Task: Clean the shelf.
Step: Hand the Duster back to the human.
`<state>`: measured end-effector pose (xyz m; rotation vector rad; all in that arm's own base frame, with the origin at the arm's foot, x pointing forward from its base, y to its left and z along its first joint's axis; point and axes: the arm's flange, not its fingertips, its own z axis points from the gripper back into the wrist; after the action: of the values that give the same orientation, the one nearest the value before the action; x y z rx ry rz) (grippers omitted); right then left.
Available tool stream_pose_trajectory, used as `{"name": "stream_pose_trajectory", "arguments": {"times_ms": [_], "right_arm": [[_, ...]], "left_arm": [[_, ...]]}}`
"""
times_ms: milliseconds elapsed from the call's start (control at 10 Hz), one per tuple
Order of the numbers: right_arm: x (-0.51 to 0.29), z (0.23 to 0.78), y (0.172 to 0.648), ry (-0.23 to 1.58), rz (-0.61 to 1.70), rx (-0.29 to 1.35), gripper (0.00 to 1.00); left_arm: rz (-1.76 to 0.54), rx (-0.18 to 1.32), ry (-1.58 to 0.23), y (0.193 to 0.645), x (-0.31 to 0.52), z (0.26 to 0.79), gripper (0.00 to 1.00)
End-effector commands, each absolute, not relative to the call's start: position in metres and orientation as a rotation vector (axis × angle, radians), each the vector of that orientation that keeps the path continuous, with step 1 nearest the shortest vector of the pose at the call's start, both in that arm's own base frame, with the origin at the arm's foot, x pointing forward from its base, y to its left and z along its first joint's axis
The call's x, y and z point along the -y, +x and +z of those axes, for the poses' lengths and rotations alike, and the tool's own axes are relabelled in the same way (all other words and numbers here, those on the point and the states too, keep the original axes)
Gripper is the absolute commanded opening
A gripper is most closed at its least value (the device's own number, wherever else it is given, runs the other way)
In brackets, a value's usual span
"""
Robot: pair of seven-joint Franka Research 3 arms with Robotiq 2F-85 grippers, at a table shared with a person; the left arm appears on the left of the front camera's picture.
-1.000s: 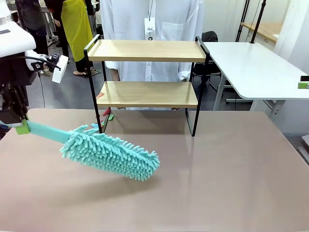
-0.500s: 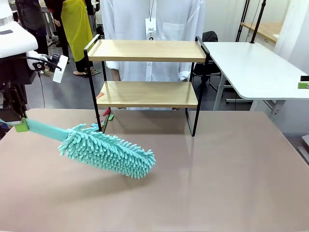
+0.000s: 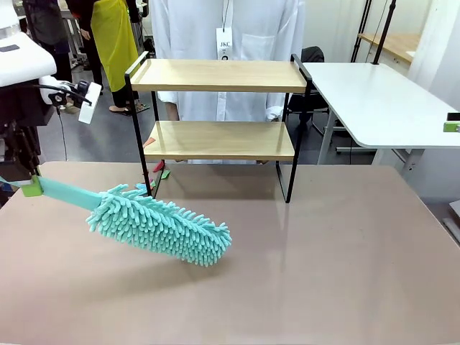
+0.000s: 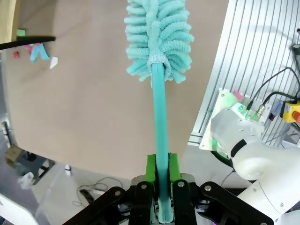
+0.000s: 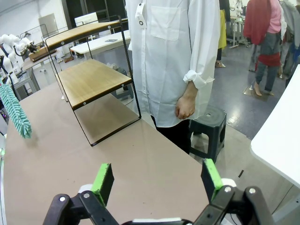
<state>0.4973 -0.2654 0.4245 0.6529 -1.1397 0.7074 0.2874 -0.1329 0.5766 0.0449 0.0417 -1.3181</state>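
The left claw is clamped on the flat teal handle of a fluffy turquoise microfibre duster, whose head hangs just above the tan tabletop at about 9 o'clock; the right claw stands wide with nothing between its green pads. The small two-tier rack of light wooden boards in a thin black metal frame sits at 12 o'clock. Both boards look almost clear, so I judge most of the cleaning done, with only a white-shirted person just behind the rack and bare tabletop between.

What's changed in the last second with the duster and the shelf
The teal duster, clamped by its handle in the left hand, barely shifted toward the robot's left, its head hanging over the tan table. The grip held. The shelf, the person behind it and the open right hand stayed put.
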Motion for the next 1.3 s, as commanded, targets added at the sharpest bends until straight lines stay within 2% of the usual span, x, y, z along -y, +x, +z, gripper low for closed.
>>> {"name": "stream_pose_trajectory", "arguments": {"times_ms": [0,300,400,800,1000,1200], "right_arm": [[0.264,0.427,0.497,0.649,0.711,1.143,1.0],[0.265,0.424,0.497,0.653,0.707,1.14,1.0],[0.251,0.437,0.489,0.706,0.772,1.127,1.0],[0.169,0.455,0.465,0.986,0.901,1.019,1.0],[0.128,0.456,0.451,1.121,0.926,1.033,1.0],[0.09,0.453,0.437,1.182,0.929,1.111,1.0]], "left_arm": [[-1.329,-0.038,0.028,0.285,0.133,0.577,0.13],[-1.318,-0.042,0.045,0.287,0.133,0.577,0.13],[-1.327,-0.006,0.03,0.286,0.128,0.571,0.13],[-1.395,0.219,-0.16,0.303,0.138,0.54,0.13],[-1.41,0.305,-0.25,0.308,0.143,0.526,0.13],[-1.398,0.406,-0.334,0.311,0.146,0.511,0.13]]}}
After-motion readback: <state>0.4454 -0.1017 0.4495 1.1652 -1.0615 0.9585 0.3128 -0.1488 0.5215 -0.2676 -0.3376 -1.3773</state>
